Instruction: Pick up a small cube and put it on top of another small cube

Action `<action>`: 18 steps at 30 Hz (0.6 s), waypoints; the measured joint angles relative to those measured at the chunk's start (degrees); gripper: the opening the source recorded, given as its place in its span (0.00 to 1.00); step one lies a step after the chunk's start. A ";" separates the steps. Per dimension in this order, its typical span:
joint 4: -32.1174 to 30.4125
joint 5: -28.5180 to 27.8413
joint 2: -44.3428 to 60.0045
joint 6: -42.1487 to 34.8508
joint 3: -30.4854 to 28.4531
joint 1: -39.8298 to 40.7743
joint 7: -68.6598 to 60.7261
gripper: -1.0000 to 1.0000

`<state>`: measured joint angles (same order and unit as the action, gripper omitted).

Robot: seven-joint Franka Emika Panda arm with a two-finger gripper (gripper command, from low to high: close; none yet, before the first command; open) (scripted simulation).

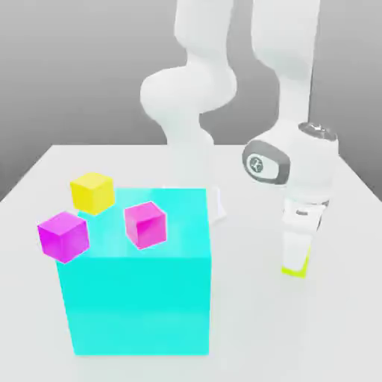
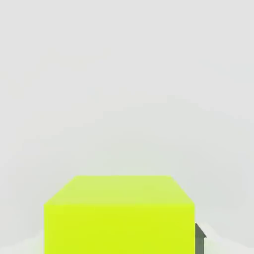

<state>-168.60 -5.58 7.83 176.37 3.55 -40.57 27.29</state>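
We've got the gripper (image 1: 297, 267) down low on the exterior view's right, pointing at the table (image 1: 246, 298), jaws pinched narrow on the small lime cube (image 1: 295, 270), which peeks out yellow-green at the fingertips; in the hand view the lime cube (image 2: 119, 216) sits right under the cam, w/ a dark sliver of a finger (image 2: 200, 238) at its edge. The target, the violet cube (image 1: 64, 236), sits well apart on the exterior view's left, touching or just beside the upper left corner of the big cyan block (image 1: 138, 298); we can't tell if it rests on the block or floats by it. Risks, as we judge them: grip looks shallow, only the tips on a tiny cube, so a quick lift or swing could let it slip or twist in the jaws. The path across is crowded: the cyan block stands tall btwn us and the target, so a low transit would clip it, and the pink cube (image 1: 146, 224) on top of it sits right in the line, easy to knock. There's also a mix-up risk, since pink and violet look alike and the warm-yellow cube (image 1: 92, 191) is nearby too; dropping on the wrong one fails the task. Last, the violet top is barely bigger than the lime cube, so an off-centre or tilted release prob. tips it off, esp. if the violet one sits at the block's edge.
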 joint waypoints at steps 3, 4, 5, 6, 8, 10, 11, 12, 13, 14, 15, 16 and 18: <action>-1.10 4.85 -6.09 -4.98 1.87 0.26 -3.44 0.00; -1.46 5.85 -8.16 -6.68 1.50 -0.45 -4.11 0.00; -1.83 6.49 -10.24 -8.39 1.30 -0.76 -4.53 0.00; -1.54 6.66 -11.74 -10.13 0.74 -0.38 -5.68 0.00; 0.40 6.16 -13.55 -13.67 -1.37 0.92 -9.66 0.00; 2.97 5.31 -14.79 -17.23 -3.91 2.72 -14.44 0.00; 4.32 4.84 -15.35 -19.02 -5.23 3.68 -16.92 0.00; 5.70 4.38 -15.88 -20.80 -6.57 4.65 -19.42 0.00; 7.08 3.91 -16.41 -22.59 -7.92 5.63 -21.94 0.00; 8.46 3.45 -16.92 -24.37 -9.26 6.62 -24.47 0.00; 9.85 3.01 -17.43 -26.15 -10.55 7.67 -27.02 0.00; 11.24 2.55 -17.93 -27.93 -11.90 8.66 -29.56 0.00; 14.02 1.66 -18.91 -31.48 -14.60 10.65 -34.65 0.00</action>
<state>-154.58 -3.92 -11.09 144.89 -11.04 -29.92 -7.36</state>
